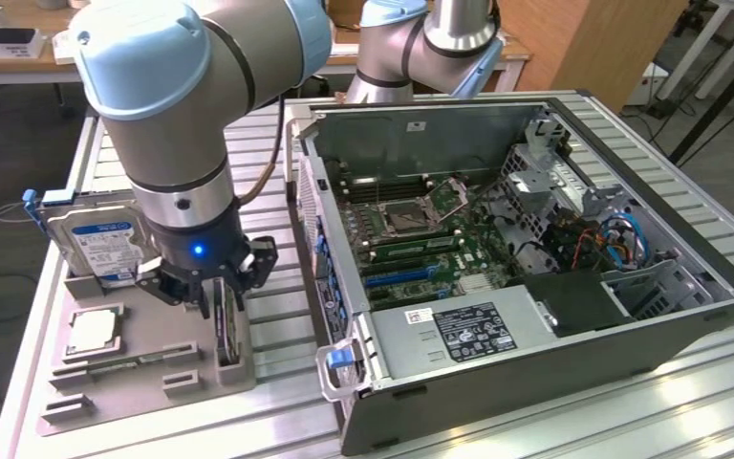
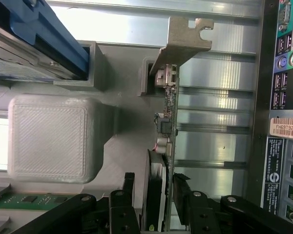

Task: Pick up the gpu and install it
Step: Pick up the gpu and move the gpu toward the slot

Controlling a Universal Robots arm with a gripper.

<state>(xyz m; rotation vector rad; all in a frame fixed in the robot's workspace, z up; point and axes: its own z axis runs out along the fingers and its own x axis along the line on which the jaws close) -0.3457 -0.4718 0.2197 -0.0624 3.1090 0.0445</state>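
You are at the pick-up step, and by my reading the grasp itself is not yet made. The gripper (image 1: 218, 311) hangs over the grey parts holder (image 1: 150, 382), which sits on the slatted table (image 1: 596, 421) to the exterior view's left of the open computer case (image 1: 533, 287). The gpu (image 1: 225, 337) stands on edge in its slot in that holder, with the blue-labelled hard drive (image 1: 99, 249) upright in the slot beside it.

From the wrist view, the gripper (image 2: 156, 195) has one finger on each side of the gpu (image 2: 168, 112). The jaws stand partly apart: one finger lies almost against the board's bare face, while a sliver of grey holder shows between the other finger and the dark block on the card's other face (a cooler, I would guess). The silver bracket (image 2: 185, 36) is at the end of the card away from the fingers.

I judge that the grasp calls for the fingers to meet both faces squarely, without pressing on the small parts along the board's edge. The card also needs to leave its slot straight, not tilted, or the bracket end may catch on the holder's wall. Inside the case, the motherboard (image 1: 431, 244) lies uncovered.
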